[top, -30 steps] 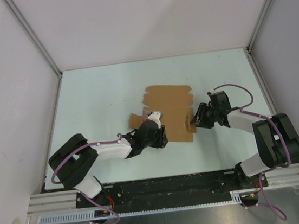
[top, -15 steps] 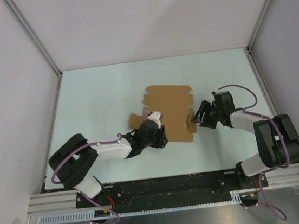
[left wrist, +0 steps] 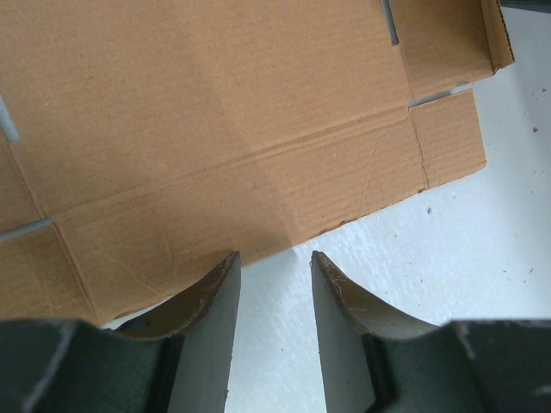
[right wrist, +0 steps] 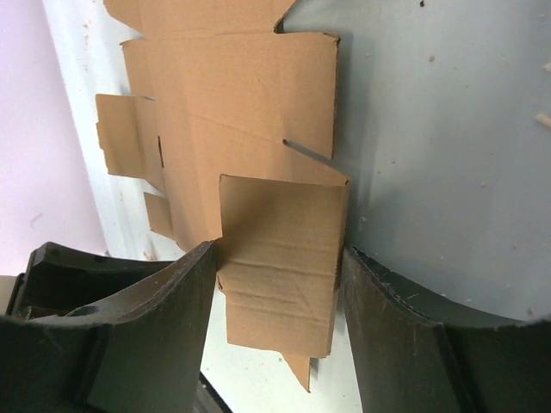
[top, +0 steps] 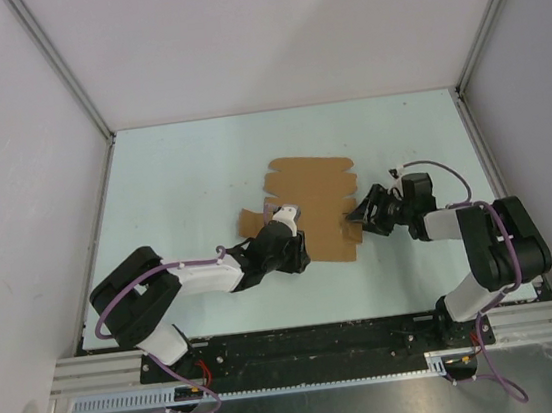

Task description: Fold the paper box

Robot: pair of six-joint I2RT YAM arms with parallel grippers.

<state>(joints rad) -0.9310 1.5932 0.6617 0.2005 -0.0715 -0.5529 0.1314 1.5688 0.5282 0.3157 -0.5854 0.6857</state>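
The paper box (top: 310,184) is a flat brown die-cut cardboard sheet on the pale table, and it also shows in the left wrist view (left wrist: 215,112) and the right wrist view (right wrist: 232,112). My left gripper (top: 297,254) rests at the sheet's near edge. Its fingers are open (left wrist: 274,258) with bare table between them, and the left fingertip touches the cardboard edge. My right gripper (top: 356,219) is at the sheet's right near corner. It is open (right wrist: 280,249) and straddles a raised side flap (right wrist: 275,301) that stands between the two fingers.
The table (top: 182,178) is walled by white panels at the back and on both sides. A metal rail (top: 304,349) runs along the near edge by the arm bases. Small crumbs lie on the table (left wrist: 482,241) beside the sheet.
My right gripper has turned a little at the sheet's right flap, and its fingers have opened wider. The left arm and the sheet have stayed put.
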